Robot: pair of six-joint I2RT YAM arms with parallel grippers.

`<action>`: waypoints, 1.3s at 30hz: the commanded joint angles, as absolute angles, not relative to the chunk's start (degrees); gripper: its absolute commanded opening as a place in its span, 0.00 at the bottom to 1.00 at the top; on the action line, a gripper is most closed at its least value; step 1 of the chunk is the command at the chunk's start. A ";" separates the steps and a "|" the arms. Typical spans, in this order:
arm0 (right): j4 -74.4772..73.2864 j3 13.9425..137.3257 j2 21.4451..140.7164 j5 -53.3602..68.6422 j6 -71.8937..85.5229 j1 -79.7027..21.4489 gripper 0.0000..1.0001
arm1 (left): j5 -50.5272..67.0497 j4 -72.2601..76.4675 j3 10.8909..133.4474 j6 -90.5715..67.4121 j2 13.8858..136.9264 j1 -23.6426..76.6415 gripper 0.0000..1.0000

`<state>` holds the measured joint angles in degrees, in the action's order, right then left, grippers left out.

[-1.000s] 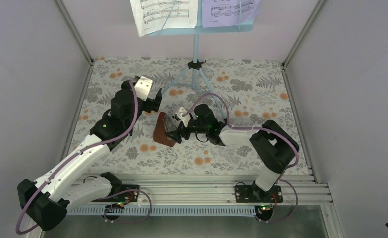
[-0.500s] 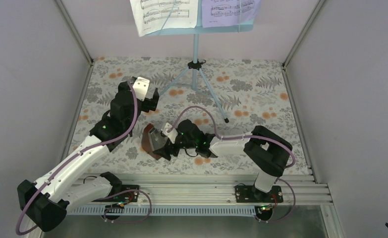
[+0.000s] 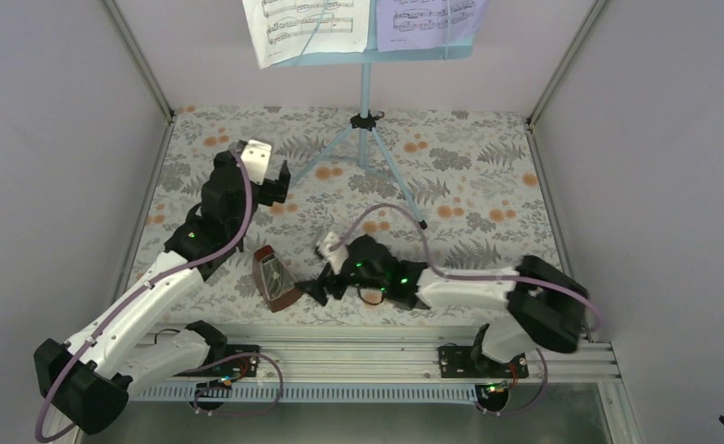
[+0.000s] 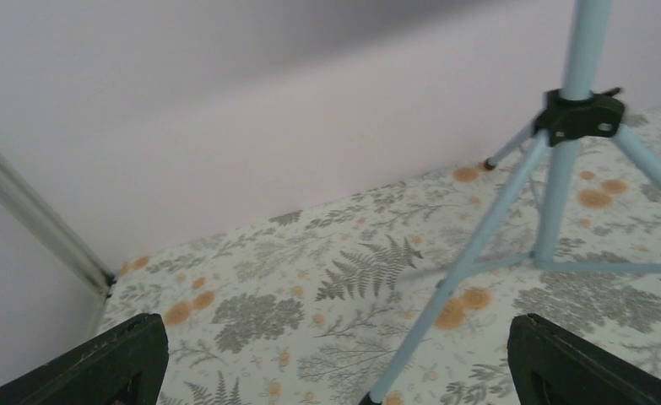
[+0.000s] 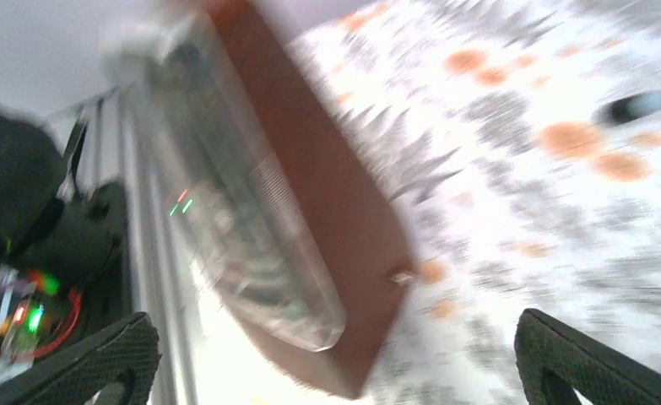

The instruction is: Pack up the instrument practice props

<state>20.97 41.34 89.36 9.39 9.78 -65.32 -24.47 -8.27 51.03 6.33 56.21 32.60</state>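
The reddish-brown metronome (image 3: 276,278) stands upright on the floral cloth near the front rail, its clear cover facing the front; the blurred right wrist view shows it as well (image 5: 327,194). My right gripper (image 3: 318,288) is open just right of the metronome, which stands ahead of its spread fingers (image 5: 99,359), ungripped. The light-blue music stand (image 3: 365,88) stands at the back, holding a white sheet (image 3: 307,23) and a lavender sheet (image 3: 427,18). My left gripper (image 3: 281,188) hangs open and empty left of the stand's legs (image 4: 479,245), its fingers (image 4: 128,359) wide apart.
The stand's tripod legs spread over the back middle of the cloth, one foot (image 3: 423,224) reaching toward the right arm's cable. An aluminium rail (image 3: 367,338) runs along the near edge. Grey walls close in the left, right and back.
The right arm swept toward the near left and the metronome moved with it from mid-table toward the front edge, now standing a little apart. The left gripper drew slightly back and left.
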 commanded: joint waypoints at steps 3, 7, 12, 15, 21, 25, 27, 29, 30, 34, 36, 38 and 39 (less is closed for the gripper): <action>15.58 33.76 71.65 1.80 12.44 -50.95 1.00 | -9.92 -6.46 50.69 0.01 53.75 19.41 1.00; 10.73 32.99 64.61 -0.54 13.60 -38.83 1.00 | -2.60 -6.81 52.09 -2.38 56.07 14.24 1.00; 10.88 37.00 66.34 2.19 15.71 -26.36 1.00 | 0.95 -6.59 52.21 -2.22 57.03 13.24 1.00; 12.20 42.36 72.68 5.94 13.07 -23.70 0.98 | 1.07 -7.30 52.37 -1.48 57.43 13.20 1.00; 24.83 51.28 81.03 17.20 9.29 -21.37 0.90 | 1.13 -7.83 52.65 -0.72 57.43 13.23 1.00; 31.03 60.00 88.72 20.44 9.08 -21.36 0.83 | 1.50 -8.06 52.71 -0.66 57.43 13.19 1.00; 34.05 64.17 92.58 21.55 9.43 -21.36 0.82 | 1.51 -8.17 52.73 -0.48 57.47 13.24 1.00; 35.55 68.90 97.31 23.22 9.46 -21.43 0.79 | 1.26 -8.39 52.90 -0.30 57.42 13.17 1.00; 35.85 71.11 99.61 23.90 9.44 -21.44 0.77 | 0.98 -8.57 53.05 -0.13 57.37 13.18 1.00; 34.87 79.48 106.83 25.60 8.33 -21.45 0.72 | 0.58 -8.77 52.93 0.00 56.96 13.25 1.00; 33.79 83.12 109.74 25.61 7.66 -21.60 0.69 | 1.13 -8.85 52.94 -0.04 57.15 13.24 1.00; 32.02 86.41 111.59 25.41 6.57 -21.83 0.64 | 1.37 -9.00 53.09 -0.10 57.33 13.18 1.00; 31.19 87.71 112.22 25.46 5.99 -21.99 0.58 | 1.48 -9.12 53.21 -0.12 57.45 13.18 1.00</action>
